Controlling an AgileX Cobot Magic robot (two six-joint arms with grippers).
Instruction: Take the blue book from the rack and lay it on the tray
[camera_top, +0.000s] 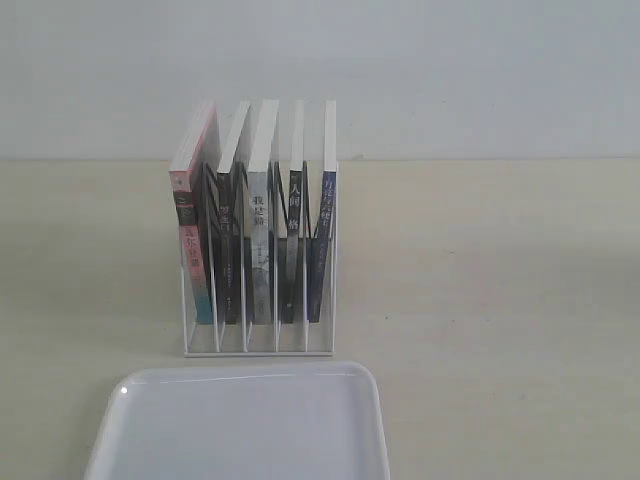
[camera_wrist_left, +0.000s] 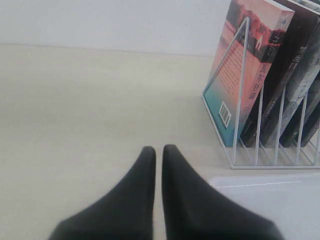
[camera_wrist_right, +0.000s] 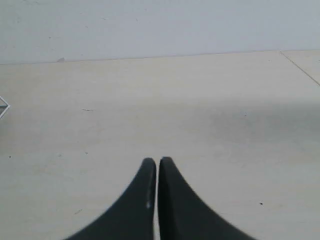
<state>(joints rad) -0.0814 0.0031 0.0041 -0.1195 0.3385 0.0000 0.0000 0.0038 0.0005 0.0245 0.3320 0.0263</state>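
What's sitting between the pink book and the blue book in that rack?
Three, seen in the exterior view: a black-spined book, a grey-spined book, and a second black-spined book.

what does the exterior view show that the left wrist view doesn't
Only the exterior view: all five spines in the rack, including the blue book in the slot farthest from the pink-and-teal book, plus most of the tray. Only the left wrist view: the left tool, shut and empty above the table, and the pink-and-teal book's barcoded back cover. Both: the rack, that book, and part of the tray.
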